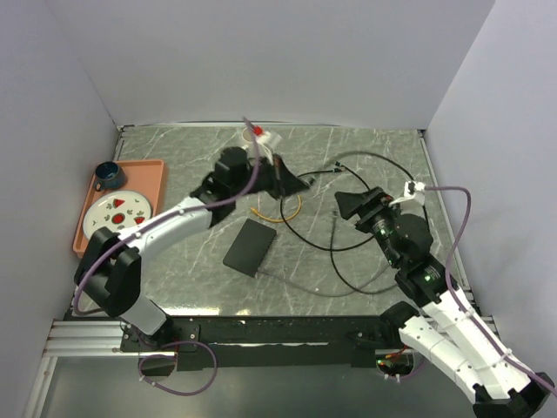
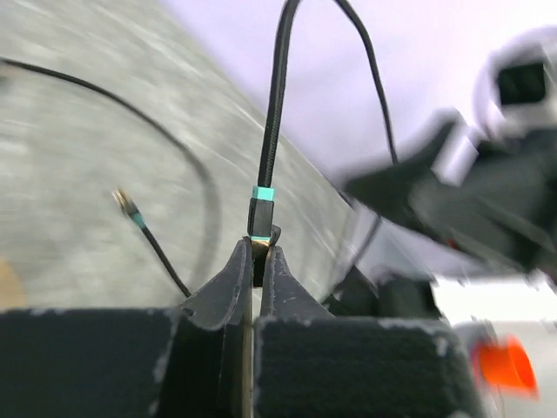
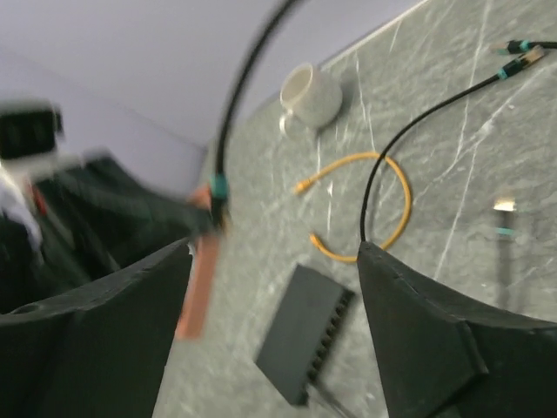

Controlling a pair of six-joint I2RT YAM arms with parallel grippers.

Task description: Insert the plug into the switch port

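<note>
While the left claw (image 2: 258, 248) is pinched shut on the plug (image 2: 260, 218) of the black cable (image 2: 277, 104) and the right claw (image 3: 274, 246) stands wide open with nothing in it, the step in hand looks like passing the plug to the right claw. That box lies flat on the desk (image 1: 157, 148), near both claws but touching neither, its row of ports (image 3: 329, 335) along one long edge. Next the right claw must probably close on the plug and the left one let go. The tip seems buried between the fingers, so a regrip may be needed.
</note>
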